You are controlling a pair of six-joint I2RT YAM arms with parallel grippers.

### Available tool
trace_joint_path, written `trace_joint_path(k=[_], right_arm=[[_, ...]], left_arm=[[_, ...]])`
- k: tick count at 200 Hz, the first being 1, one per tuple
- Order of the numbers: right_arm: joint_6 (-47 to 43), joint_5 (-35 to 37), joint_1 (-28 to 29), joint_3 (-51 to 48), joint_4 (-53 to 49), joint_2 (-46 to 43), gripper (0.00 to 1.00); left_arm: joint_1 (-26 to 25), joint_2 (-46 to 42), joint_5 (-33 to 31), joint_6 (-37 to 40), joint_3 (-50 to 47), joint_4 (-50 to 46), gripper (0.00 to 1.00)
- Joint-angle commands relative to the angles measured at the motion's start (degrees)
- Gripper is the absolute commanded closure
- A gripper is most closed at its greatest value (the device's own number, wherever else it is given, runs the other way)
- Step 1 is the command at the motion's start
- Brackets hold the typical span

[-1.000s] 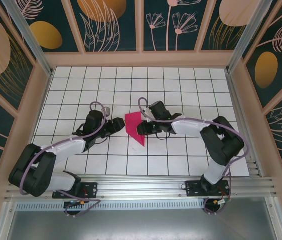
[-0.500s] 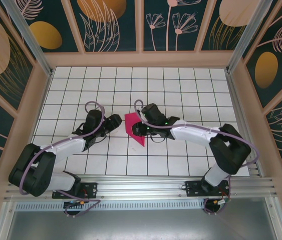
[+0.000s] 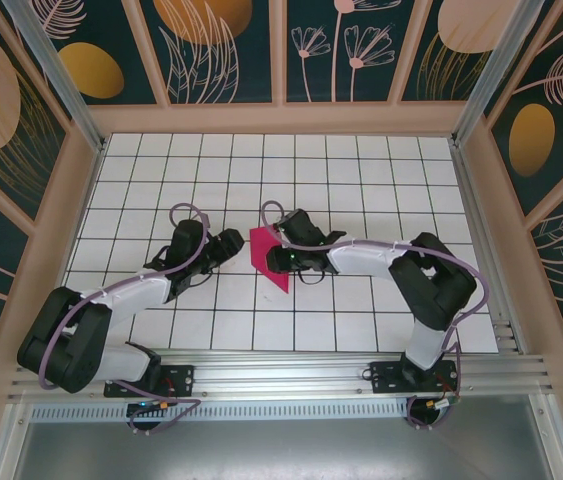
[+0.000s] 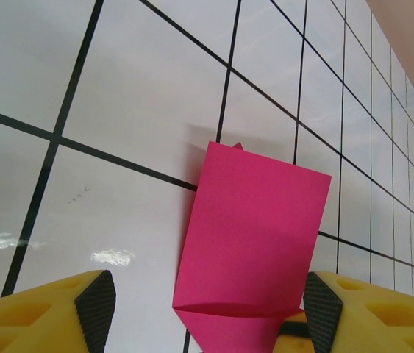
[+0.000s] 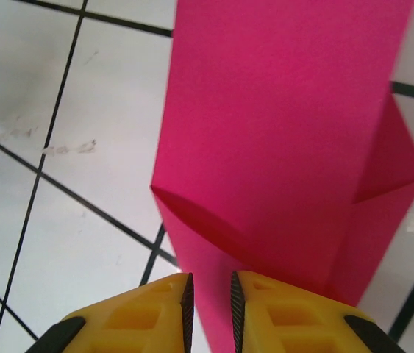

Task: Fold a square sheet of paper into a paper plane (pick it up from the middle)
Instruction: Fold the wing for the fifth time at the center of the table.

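Partly folded sheet of thin magenta-pink paper (image 3: pixel 263 245) at centre of top view, flat on white table with black grid lines (image 3: pixel 361 170). Not yet a dart: broad rectangular body toward upper end, pointed tip toward lower right of frame. Long axis close to up-down in top view, leaning a little left at top.

Right gripper (image 3: pixel 279 260) on right-hand edge of paper in top view, reaching in from right of frame. In right wrist view, right gripper (image 5: pixel 210 298) at bottom edge with yellow fingers (image 5: pixel 155 312) drawn nearly together, just a narrow slit left. Pink paper (image 5: pixel 280 132) runs up from that slit and covers centre and upper right of frame, with a diagonal flap crease visible at right. Cannot tell whether pads actually pinch the sheet or just straddle it.

Left gripper (image 3: pixel 233 243) just beside left-hand edge of paper in top view, apart from it. In left wrist view, left gripper (image 4: pixel 208 305) spread wide and holding nothing, black pads (image 4: pixel 95 301) at lower left and lower right corners. Paper (image 4: pixel 254 228) straight ahead, lower centre, nearer the right-hand pad, short edge facing the camera.

Key relation: right arm clearly the nearer one, at paper's edge about midway along long axis; left arm facing it across the short width. Probably next: secure hold on right side, left closing in from opposite edge to lift or crease. Risk: thin sheet sliding on smooth tiles if pushed sideways
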Motion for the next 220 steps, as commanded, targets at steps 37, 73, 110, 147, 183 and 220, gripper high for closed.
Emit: trace_joint_path(k=[37,73,110,147,183,220], right_arm=[[4.27,-1.37,-2.97,-5.49,6.65,0.36,0.75],[6.61,-2.49,-4.56,-7.8,9.12,0.48,0.76],[10.25,-6.48,-7.37,-12.28,14.49,-0.29,0.76],[12.39,-9.38,-9.43,-15.0,17.69,-0.16,0.76],[12.83,-10.28,-10.25,-16.39,19.06,-0.07,0.76],[12.53,-10.58,-10.54,-16.83,19.42,-0.03,0.76]], left_arm=[[-0.23,1.25,3.9,-0.01,-1.23,1.29,0.29],[-0.64,1.39,6.39,-1.76,-2.58,3.67,0.3],[-3.02,2.7,8.45,-4.5,-3.06,6.15,0.29],[-6.02,6.29,9.61,-8.2,-2.81,9.6,0.31],[-7.98,10.25,11.06,-11.23,-1.75,13.08,0.36],[-8.1,13.04,11.59,-13.25,-1.0,16.27,0.49]])
